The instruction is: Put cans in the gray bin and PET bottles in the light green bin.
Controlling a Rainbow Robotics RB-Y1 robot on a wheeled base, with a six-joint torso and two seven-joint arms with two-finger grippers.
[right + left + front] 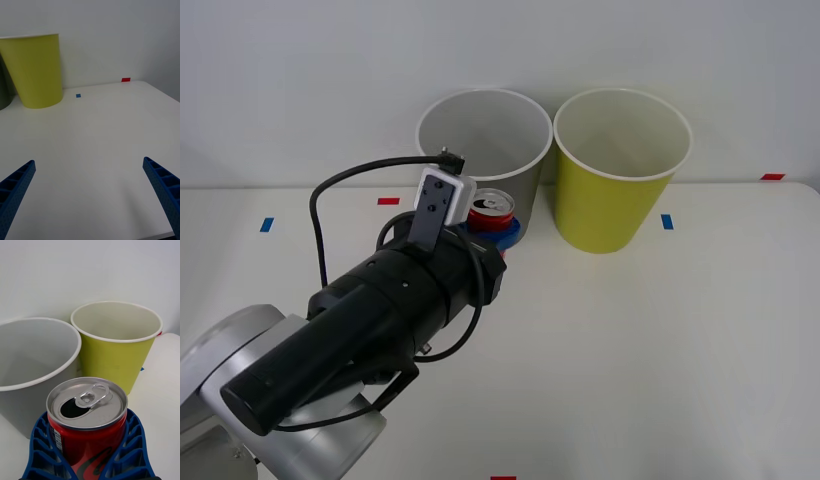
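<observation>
Now the left gripper [90, 465] clamps the red can [87, 420] upright, held just in front of the gray bin [484, 125], with the green bin [620, 170] beside it. Over bare table [97, 131], the right gripper [90, 195] is spread wide.

The left arm reaches forward toward the gray bin [483, 140], its left gripper [492, 228] just before the bin, blue fingers [129, 450] clamped round the can [87, 416]. The right gripper [90, 198] hangs spread wide, well away from that bin.
</observation>
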